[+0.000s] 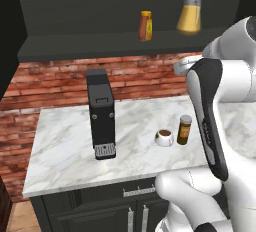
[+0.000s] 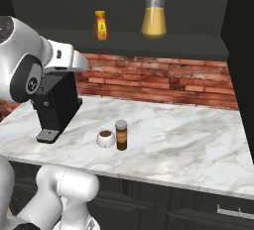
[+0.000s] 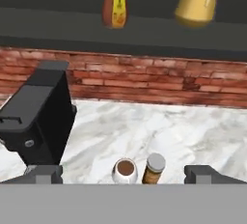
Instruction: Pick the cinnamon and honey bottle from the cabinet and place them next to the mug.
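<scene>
Above the marble counter (image 2: 188, 140), hand view alone shows the pincer (image 3: 123, 175) spread, empty.

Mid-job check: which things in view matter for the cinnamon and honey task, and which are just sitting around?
Job:
- cinnamon, standing on the counter beside the mug
- honey bottle, on the cabinet shelf
- cabinet
- mug, on the counter
- end effector, open and holding nothing

Lying about:
- pitcher of orange liquid on the shelf
- coffee machine
- drawers below the counter
</scene>
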